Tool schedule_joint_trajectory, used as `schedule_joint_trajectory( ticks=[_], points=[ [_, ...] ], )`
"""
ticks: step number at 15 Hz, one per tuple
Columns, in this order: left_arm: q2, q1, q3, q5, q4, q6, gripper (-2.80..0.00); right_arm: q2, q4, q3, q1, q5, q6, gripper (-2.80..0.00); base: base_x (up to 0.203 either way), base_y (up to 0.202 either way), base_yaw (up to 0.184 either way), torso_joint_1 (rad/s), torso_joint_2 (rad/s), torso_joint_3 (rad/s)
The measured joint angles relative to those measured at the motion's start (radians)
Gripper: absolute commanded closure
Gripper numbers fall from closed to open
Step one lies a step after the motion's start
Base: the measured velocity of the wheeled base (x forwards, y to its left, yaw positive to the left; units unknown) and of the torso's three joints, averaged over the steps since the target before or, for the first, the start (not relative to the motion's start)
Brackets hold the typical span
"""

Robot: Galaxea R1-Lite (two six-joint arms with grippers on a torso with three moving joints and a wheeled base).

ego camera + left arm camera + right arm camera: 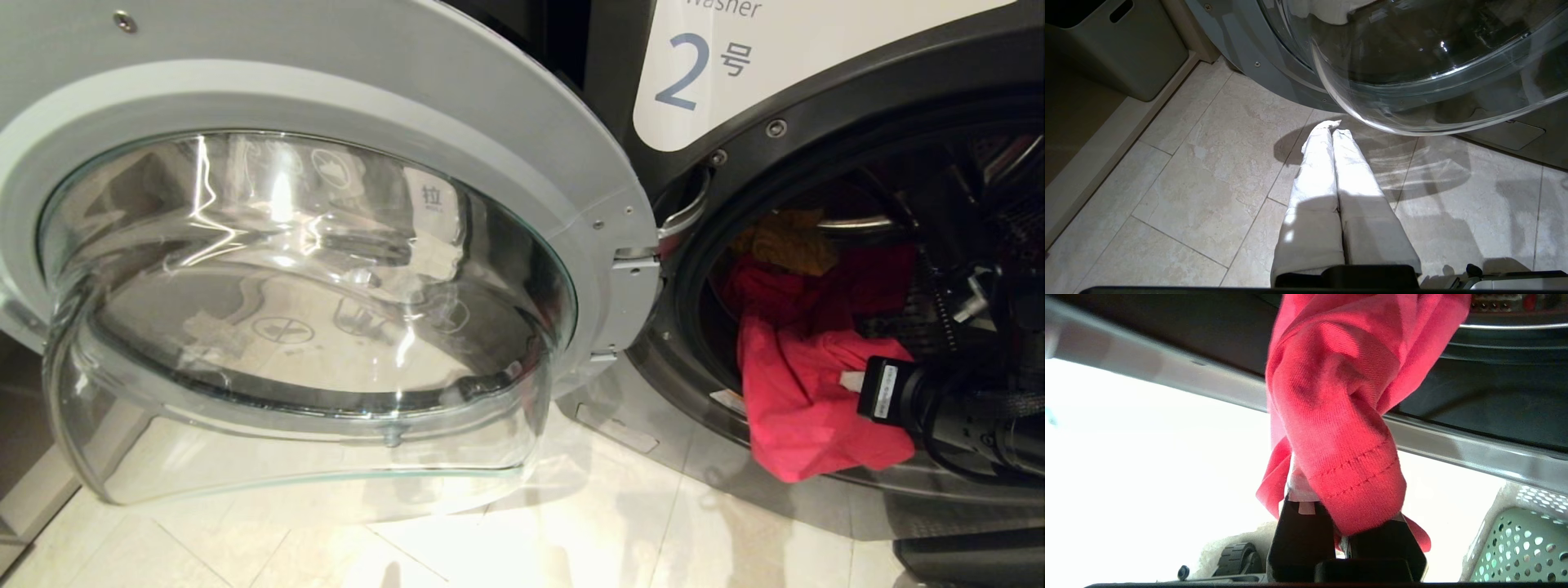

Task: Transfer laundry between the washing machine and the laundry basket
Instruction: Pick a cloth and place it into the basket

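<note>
Pink-red fabric, one garment of the laundry point(804, 392), spills over the lower lip of the drum opening of the washing machine point(816, 122), its hem hanging below the rubber seal toward the tiled floor point(490, 539). The right gripper point(1345, 539) is clamped on a bunched fold of this garment, as the right wrist view shows: cloth is pinched between the dark fingers point(1300, 535) and drapes over them, a hold that suits drawing the piece out of the drum. An orange-yellow garment point(788, 241) lies deeper inside, behind the pink one, not yet touched. Just beside the machine's front, the laundry basket point(1519, 547) appears in the right wrist view, its perforated green wall near enough to receive the load. Swung fully aside, the round glass door point(310, 327) leaves the opening free for the arm. Under that door the left gripper point(1333, 134) hangs idle above the floor, its white-wrapped fingers pressed together and holding nothing, kept out of the working arm's path.
</note>
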Motion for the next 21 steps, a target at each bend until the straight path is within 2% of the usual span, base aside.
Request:
schedule_joint_trajectory(
  ticks=[2, 5, 10, 16, 18, 21],
  points=[
    [0.000, 0.000, 0.000, 0.000, 0.000, -0.001, 0.00, -0.052, 0.027, 0.009, 0.002, 0.005, -0.013, 0.00, 0.000, 0.000, 0.000, 0.000, 0.00, 0.000],
    [0.000, 0.000, 0.000, 0.002, 0.000, -0.008, 0.00, -0.198, 0.169, 0.006, 0.012, 0.046, -0.025, 0.00, 0.000, 0.000, 0.000, 0.000, 0.00, 0.000],
    [0.000, 0.000, 0.000, -0.001, -0.001, -0.010, 0.00, -0.506, 0.564, -0.061, 0.048, 0.183, -0.026, 0.00, 0.000, 0.000, 0.000, 0.000, 0.00, 0.000],
    [0.000, 0.000, 0.000, -0.002, -0.001, -0.010, 0.00, -0.683, 0.829, -0.251, 0.054, 0.358, -0.018, 0.00, 0.000, 0.000, 0.000, 0.000, 0.00, 0.000],
    [0.000, 0.000, 0.000, -0.002, -0.001, -0.010, 0.00, -0.703, 0.900, -0.326, 0.054, 0.378, 0.033, 0.00, 0.000, 0.000, 0.000, 0.000, 0.00, 0.000],
    [0.000, 0.000, 0.000, -0.001, -0.001, -0.010, 0.00, -0.696, 0.931, -0.454, 0.054, 0.395, 0.164, 0.00, 0.000, 0.000, 0.000, 0.000, 0.00, 0.000]
  ],
)
